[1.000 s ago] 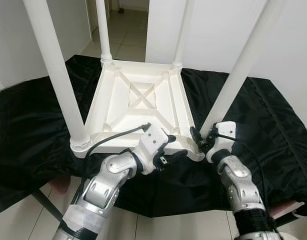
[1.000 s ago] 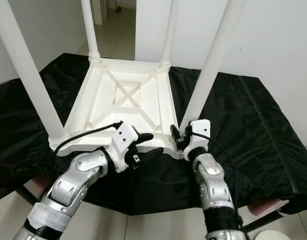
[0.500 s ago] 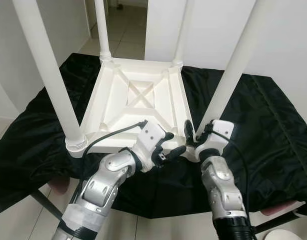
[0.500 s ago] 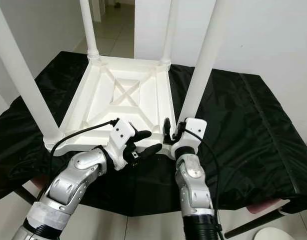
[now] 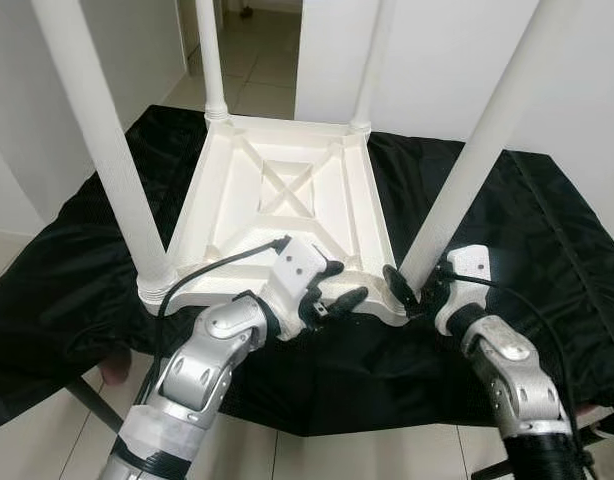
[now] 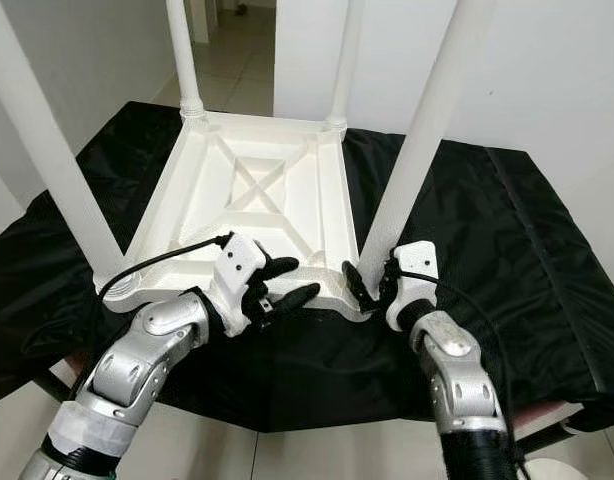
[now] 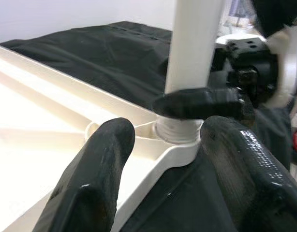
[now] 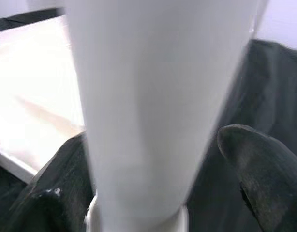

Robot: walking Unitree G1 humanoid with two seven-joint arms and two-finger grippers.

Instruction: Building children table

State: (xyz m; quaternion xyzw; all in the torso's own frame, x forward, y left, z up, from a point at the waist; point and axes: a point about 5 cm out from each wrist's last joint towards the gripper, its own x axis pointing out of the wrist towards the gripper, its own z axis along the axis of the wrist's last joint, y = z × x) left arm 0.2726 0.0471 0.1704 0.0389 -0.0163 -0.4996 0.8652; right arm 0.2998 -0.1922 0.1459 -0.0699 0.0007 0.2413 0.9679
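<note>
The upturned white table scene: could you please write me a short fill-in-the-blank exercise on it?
1. The white table lies upside down on a ____ cloth.
2. ____ legs stand up from the table.
3. The right gripper brackets the near-right leg at its ____.

Missing words: black; four; base

A black cloth (image 5: 67,270) lies spread beside white walls (image 5: 597,100) and tiled floor (image 5: 262,95).
</note>
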